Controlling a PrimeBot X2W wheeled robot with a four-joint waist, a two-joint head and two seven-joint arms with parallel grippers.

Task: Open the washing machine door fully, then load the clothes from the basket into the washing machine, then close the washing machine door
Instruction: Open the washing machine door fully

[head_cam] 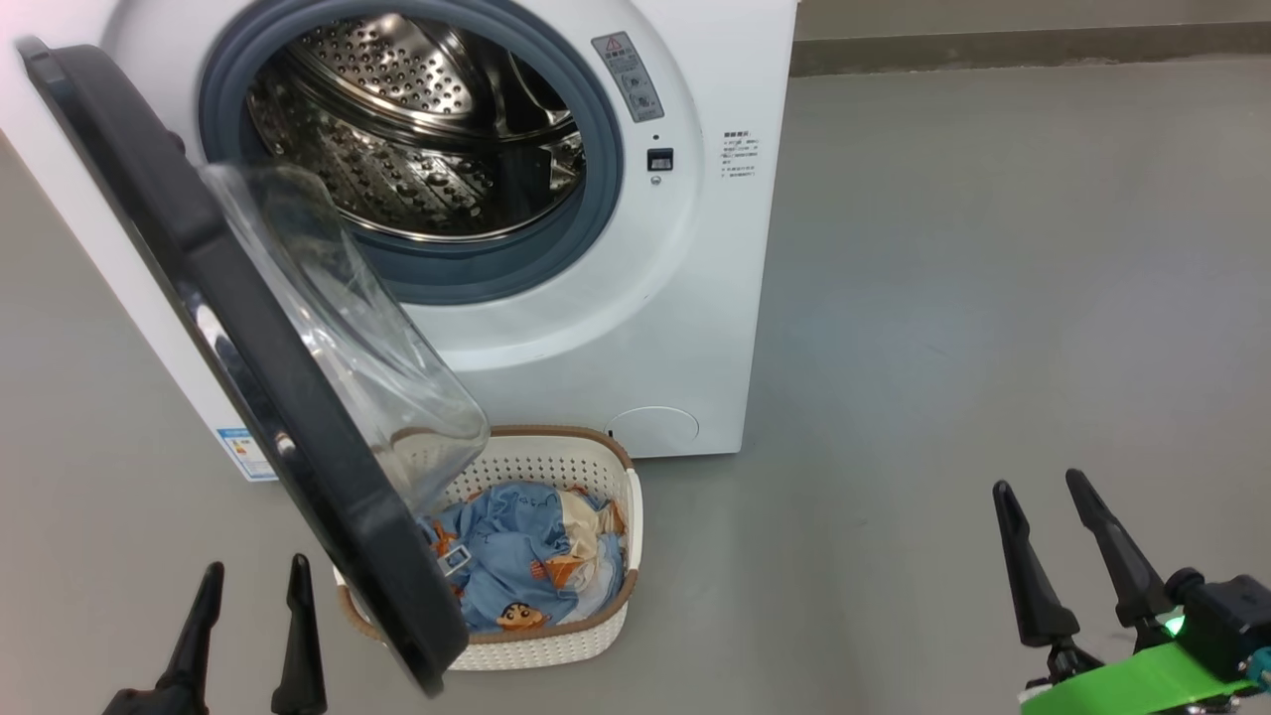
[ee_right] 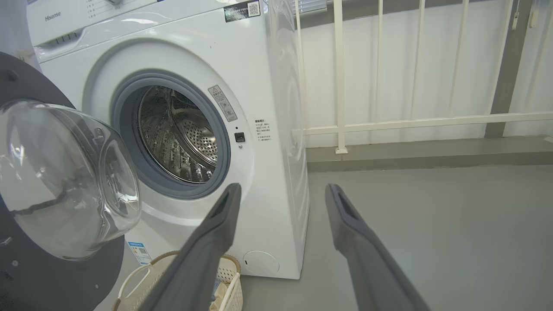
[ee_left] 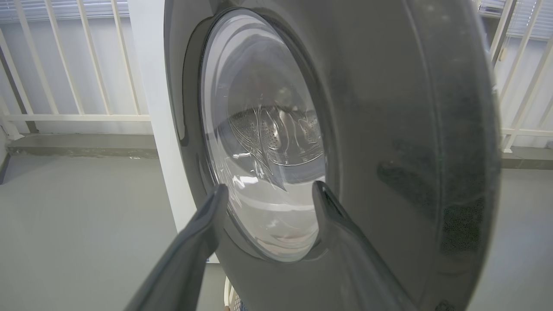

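While behind door (head_cam: 238, 328), basket (head_cam: 561, 650) half-hidden.

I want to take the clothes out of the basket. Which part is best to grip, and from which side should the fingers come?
Probably the bunched blue folds in the middle of the clothes, from above and from the robot's right. The fabric lies crumpled in the basket, so a raised fold pinches easily; the open washing machine door overhangs the basket's left part.
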